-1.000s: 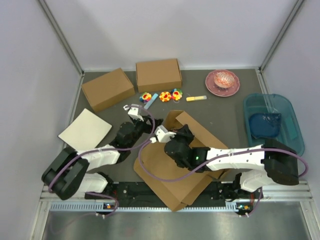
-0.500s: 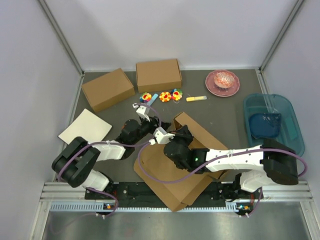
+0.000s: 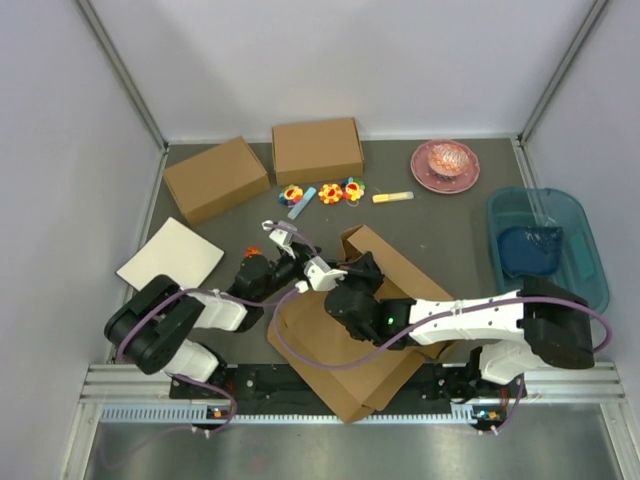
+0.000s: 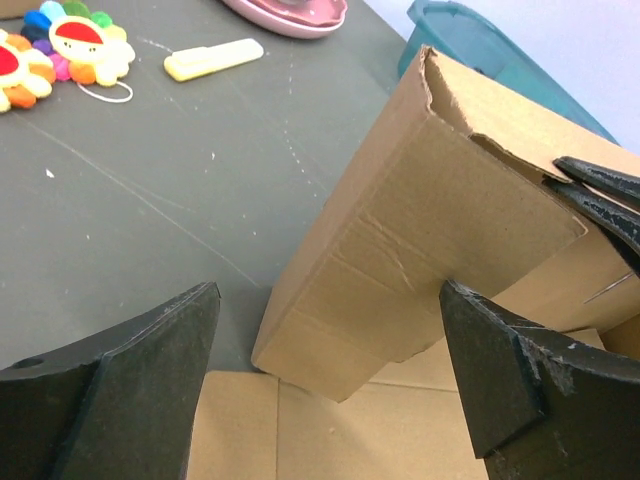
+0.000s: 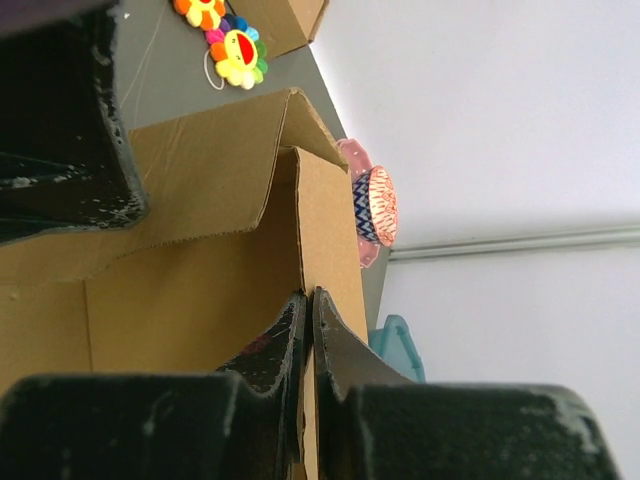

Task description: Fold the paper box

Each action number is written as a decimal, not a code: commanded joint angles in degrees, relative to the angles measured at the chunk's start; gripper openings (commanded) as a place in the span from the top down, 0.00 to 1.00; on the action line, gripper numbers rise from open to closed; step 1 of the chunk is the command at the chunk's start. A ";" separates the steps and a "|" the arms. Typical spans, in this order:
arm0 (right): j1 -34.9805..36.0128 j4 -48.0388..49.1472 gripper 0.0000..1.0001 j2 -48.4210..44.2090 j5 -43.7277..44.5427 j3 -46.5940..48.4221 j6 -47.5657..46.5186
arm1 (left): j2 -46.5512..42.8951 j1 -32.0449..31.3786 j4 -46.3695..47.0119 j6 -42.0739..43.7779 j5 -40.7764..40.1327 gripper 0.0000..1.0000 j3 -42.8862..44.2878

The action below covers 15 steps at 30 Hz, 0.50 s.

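Note:
The paper box is a brown cardboard sheet lying flat in front of the arms, with one long flap raised along its far side. My right gripper is shut on that flap's thin upright edge, its fingers pinching the board from both sides. My left gripper stands wide open just left of it. The flap's lower corner sits between the left fingers without touching either. Seen from above, the left gripper is beside the right gripper.
Two formed brown boxes stand at the back left. An off-white board lies at the left. Flower toys, a yellow stick, a pink dish and a blue bin lie behind and to the right.
My left gripper has moved nearer and rightward to the raised flap's corner and opened wider. The flap's left end has turned in. The right gripper keeps its pinch.

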 commanded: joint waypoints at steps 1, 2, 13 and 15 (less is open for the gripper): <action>1.27 -0.46 1.00 1.28 -4.05 2.10 1.97 | 4.32 -0.29 12.10 1.28 0.75 0.02 0.79; 1.45 -0.55 1.00 1.19 -4.13 2.10 2.15 | 5.12 -0.55 12.89 1.28 1.09 0.02 1.15; 1.54 -1.69 1.00 1.63 -5.37 2.36 4.17 | 13.12 -3.54 19.40 3.03 -0.57 0.01 5.46; 1.63 -2.30 1.00 1.54 -5.98 2.62 5.30 | 14.09 -3.63 20.89 3.12 -1.01 0.01 6.25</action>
